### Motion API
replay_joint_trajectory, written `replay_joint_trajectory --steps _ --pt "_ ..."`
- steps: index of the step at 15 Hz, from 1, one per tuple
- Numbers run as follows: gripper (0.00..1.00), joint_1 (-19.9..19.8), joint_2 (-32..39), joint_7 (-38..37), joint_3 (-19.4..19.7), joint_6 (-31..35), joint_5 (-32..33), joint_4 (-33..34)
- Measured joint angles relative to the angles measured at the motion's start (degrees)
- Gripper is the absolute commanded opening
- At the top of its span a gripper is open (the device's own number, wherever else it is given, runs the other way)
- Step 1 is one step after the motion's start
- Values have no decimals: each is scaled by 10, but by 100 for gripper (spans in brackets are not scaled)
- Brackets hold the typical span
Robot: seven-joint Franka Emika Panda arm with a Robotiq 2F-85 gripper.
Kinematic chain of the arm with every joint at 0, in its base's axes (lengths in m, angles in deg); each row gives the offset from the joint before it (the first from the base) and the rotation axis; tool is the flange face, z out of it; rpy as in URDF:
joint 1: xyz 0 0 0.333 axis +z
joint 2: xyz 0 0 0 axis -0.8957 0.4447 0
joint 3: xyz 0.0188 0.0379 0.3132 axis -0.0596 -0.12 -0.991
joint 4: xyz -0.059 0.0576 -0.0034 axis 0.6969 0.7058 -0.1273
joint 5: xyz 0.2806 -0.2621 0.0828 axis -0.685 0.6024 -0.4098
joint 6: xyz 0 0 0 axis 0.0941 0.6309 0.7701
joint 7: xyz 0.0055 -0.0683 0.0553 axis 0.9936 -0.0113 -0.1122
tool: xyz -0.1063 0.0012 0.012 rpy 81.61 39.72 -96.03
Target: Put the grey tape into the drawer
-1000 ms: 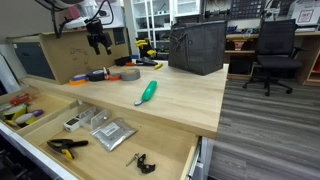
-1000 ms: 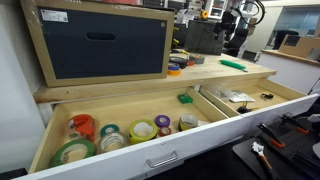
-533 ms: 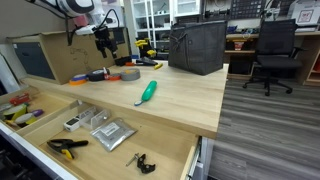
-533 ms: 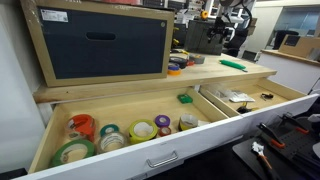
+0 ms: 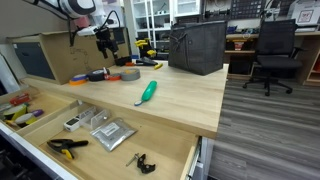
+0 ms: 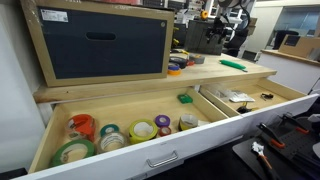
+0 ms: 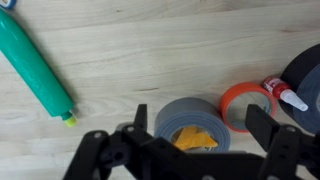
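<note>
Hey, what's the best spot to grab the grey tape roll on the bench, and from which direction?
Take the grey tape by its outer wall, coming straight down: it lies flat with its hole facing up. It is probably best to close on the two sides away from the orange ring, which lies close beside it. The hand hangs open above the roll.

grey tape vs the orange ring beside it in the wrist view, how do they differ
The grey tape is dull with a broad band; the orange ring is bright and thin-walled. The grey tape is wider across than the orange ring. The tape's hole shows something yellow-orange; the ring's shows bare wood. Both are round and lie flat on the wooden top.
</note>
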Motion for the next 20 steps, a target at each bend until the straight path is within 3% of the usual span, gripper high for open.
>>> replay_joint_trajectory --steps 8,20 --pt "100 29 60 -94 4 54 26 31" --pt "100 25 165 -296 85 48 31 150"
